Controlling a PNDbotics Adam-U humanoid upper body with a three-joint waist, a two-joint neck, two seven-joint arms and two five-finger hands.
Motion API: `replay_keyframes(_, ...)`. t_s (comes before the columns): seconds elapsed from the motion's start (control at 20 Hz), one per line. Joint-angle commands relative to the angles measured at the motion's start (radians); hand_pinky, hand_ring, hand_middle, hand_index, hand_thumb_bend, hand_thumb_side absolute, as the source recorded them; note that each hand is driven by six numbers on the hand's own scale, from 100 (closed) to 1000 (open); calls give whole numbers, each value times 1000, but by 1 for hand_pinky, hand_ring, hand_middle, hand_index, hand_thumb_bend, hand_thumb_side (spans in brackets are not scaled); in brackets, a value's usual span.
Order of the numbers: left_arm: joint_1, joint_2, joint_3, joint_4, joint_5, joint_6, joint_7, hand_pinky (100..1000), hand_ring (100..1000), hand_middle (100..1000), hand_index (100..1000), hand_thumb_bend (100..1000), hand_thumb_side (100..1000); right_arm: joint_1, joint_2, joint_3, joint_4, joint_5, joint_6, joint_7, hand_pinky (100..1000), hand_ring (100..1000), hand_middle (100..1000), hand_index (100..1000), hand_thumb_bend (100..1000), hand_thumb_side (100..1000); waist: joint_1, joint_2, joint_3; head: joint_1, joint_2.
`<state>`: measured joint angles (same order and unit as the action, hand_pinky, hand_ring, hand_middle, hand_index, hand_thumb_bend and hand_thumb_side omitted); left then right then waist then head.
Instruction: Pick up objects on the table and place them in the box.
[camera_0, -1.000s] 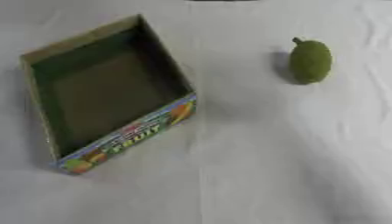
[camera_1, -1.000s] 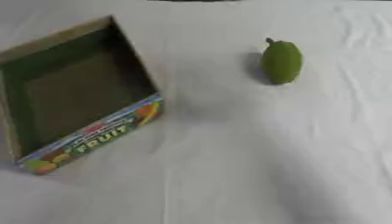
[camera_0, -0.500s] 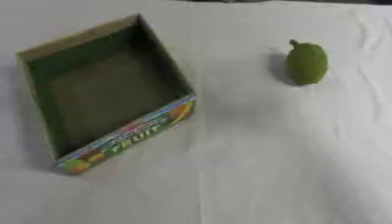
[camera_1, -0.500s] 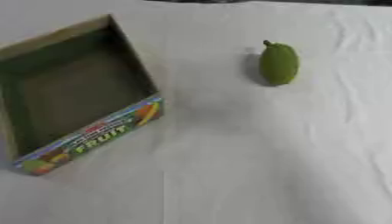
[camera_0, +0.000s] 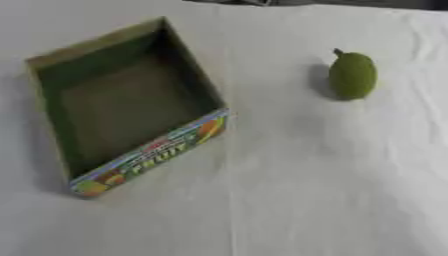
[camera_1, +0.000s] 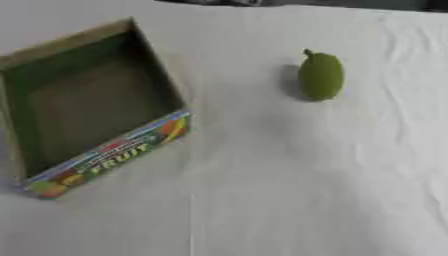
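Observation:
A green oval fruit (camera_0: 353, 75) with a short stem lies on the white cloth at the right, far side. An open cardboard box (camera_0: 151, 156) with a green inside and a colourful "FRUIT" front wall stands at the left, turned at an angle; nothing lies in it. The fruit is well apart from the box, to its right. Neither of my hands shows in either view.
A white cloth (camera_0: 315, 190) covers the table, wrinkled toward the right side. A dark strip (camera_1: 289, 3) runs along the far edge of the table at the top.
The right side of the picture has shifted down a little, so the camera has tilted. The fruit and the box stay in the same places relative to each other.

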<state>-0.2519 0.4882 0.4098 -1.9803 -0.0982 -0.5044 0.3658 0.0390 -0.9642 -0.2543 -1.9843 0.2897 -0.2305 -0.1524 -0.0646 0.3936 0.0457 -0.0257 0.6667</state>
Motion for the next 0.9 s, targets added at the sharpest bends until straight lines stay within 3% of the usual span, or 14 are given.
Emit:
replay_keyframes(0.05, 8, 35, 14, -20, -8, -3, 2, 633, 652, 568, 772, 100, 492, 49, -121, 0, -16, 55, 52, -7, 868, 984, 896, 924, 100, 200, 3, -23, 4, -9, -3)
replay_keyframes(0.1, 11, 33, 14, -20, -8, -3, 0, 633, 652, 568, 772, 100, 493, 61, -147, 9, -16, 71, 68, -8, 874, 997, 892, 930, 100, 100, 4, -24, 6, -11, -4)
replay_keyframes(0.15, 14, 31, 14, -20, -9, -4, -1, 633, 652, 568, 772, 100, 496, 64, -172, 21, -16, 87, 84, -5, 876, 1000, 899, 932, 100, 210, 5, -23, 8, -13, -5)
replay_keyframes(0.4, 19, 24, 16, -20, -9, -5, -5, 632, 652, 567, 772, 100, 499, 52, -245, 93, -13, 163, 146, 38, 893, 1000, 902, 945, 100, 243, 11, -21, 16, -20, -11)
replay_keyframes(0.6, 21, 19, 14, -20, -6, -6, -13, 631, 651, 567, 773, 100, 505, 30, -255, 142, -7, 192, 142, 96, 903, 1000, 889, 949, 100, 276, 12, -20, 24, -27, -15)
replay_keyframes(0.9, 20, 16, 12, -20, 0, -6, -21, 631, 651, 567, 772, 100, 506, -13, -269, 173, -15, 169, 121, 188, 911, 1000, 891, 966, 100, 306, 13, -22, 33, -32, -16)
